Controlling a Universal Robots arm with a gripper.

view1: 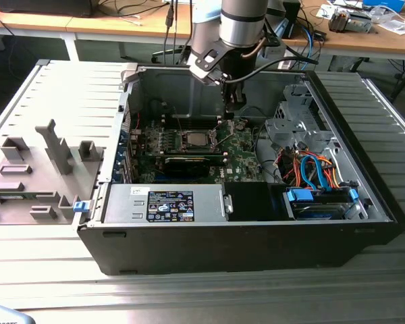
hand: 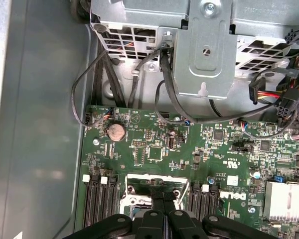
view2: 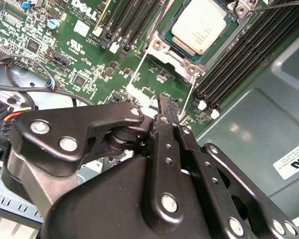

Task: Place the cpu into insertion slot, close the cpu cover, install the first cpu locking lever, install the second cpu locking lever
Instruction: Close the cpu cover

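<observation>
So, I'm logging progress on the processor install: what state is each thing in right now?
cpu: seated in the insertion slot, metal face up.
cpu cover: looks lowered around the cpu.
locking levers: thin rods angled out from the slot, seemingly unlatched.
gripper: shut, above the board beside the slot.
computer case: lying flat, side open.

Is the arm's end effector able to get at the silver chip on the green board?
Probably yes: the end effector hovers just beside the cpu, the case is open on top, and nothing stands between them.
</observation>
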